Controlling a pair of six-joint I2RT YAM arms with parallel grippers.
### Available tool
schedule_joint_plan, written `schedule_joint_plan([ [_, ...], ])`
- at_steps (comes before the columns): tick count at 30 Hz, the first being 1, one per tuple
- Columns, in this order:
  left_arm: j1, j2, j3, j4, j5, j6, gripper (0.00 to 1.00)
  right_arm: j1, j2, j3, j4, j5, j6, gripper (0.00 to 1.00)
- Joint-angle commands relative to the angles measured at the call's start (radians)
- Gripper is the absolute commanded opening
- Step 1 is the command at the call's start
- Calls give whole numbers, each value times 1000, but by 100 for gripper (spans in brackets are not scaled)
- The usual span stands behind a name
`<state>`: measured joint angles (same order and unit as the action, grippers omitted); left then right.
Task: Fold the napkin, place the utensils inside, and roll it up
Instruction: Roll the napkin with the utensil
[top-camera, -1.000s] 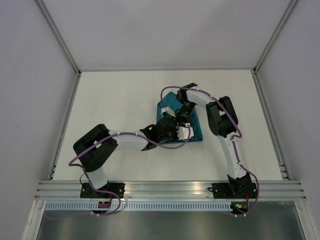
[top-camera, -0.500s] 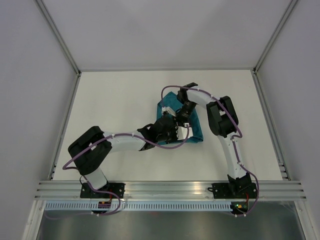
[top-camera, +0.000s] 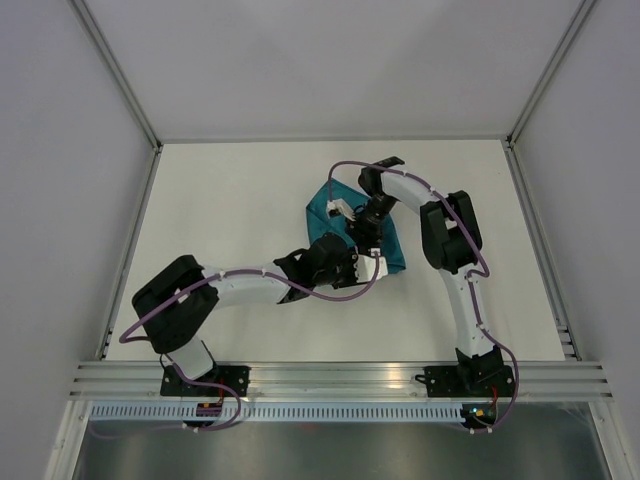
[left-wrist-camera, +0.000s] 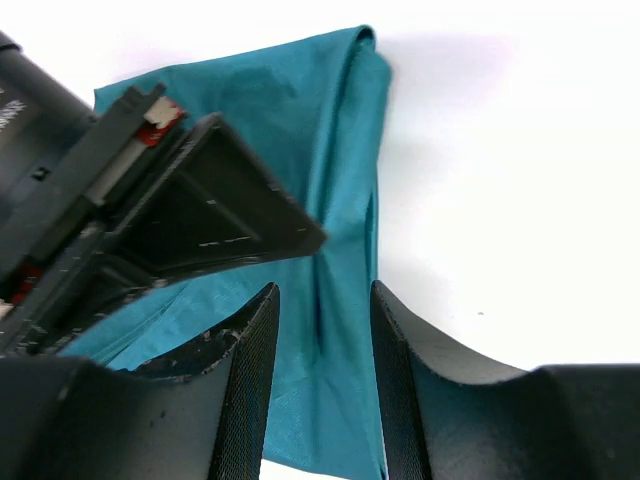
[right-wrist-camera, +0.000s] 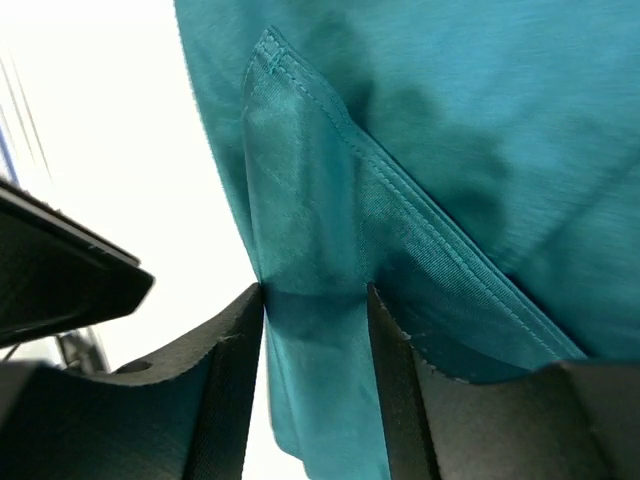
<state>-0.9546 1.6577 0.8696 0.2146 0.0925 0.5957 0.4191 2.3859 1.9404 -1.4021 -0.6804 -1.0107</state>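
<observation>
Jaws of left gripper (left-wrist-camera: 324, 300): part open, not clamped. Scuffed matte-black fingers (left-wrist-camera: 250, 380) straddle a raised crease in the napkin (left-wrist-camera: 290, 110). Right gripper (right-wrist-camera: 315, 300): jaws likewise apart, with a stitched hem flap standing between them; contact with the pads cannot be told. Napkin is teal, finely woven and faintly glossy, lying rumpled in folds mid-table (top-camera: 230, 190) beneath both wrists.

This seems to be a robotics lab test cell. A white counter (top-camera: 230, 200) is closed in by plain pale walls (top-camera: 60, 150) on aluminium frame posts (top-camera: 115, 62). Along the bottom of the frame, a left arm (top-camera: 250, 283) and a right arm (top-camera: 455, 260) are bolted to an aluminium rail (top-camera: 340, 378), and purple cables (top-camera: 478, 305) run along them.
</observation>
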Motion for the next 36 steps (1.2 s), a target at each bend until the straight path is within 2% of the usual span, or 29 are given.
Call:
schedule_joint_plan([
  [1, -16, -27, 2, 15, 36, -5, 47, -16, -39, 51, 15, -41, -12, 53],
  [9, -22, 22, 8, 103, 1, 16, 48, -28, -63, 74, -6, -83, 11, 56],
  [19, -29, 108, 32, 131, -5, 38, 49, -98, -97, 195, -34, -153, 69, 57],
  [36, -36, 234, 104, 152, -36, 101, 50, -193, -122, 196, -21, -171, 70, 56],
])
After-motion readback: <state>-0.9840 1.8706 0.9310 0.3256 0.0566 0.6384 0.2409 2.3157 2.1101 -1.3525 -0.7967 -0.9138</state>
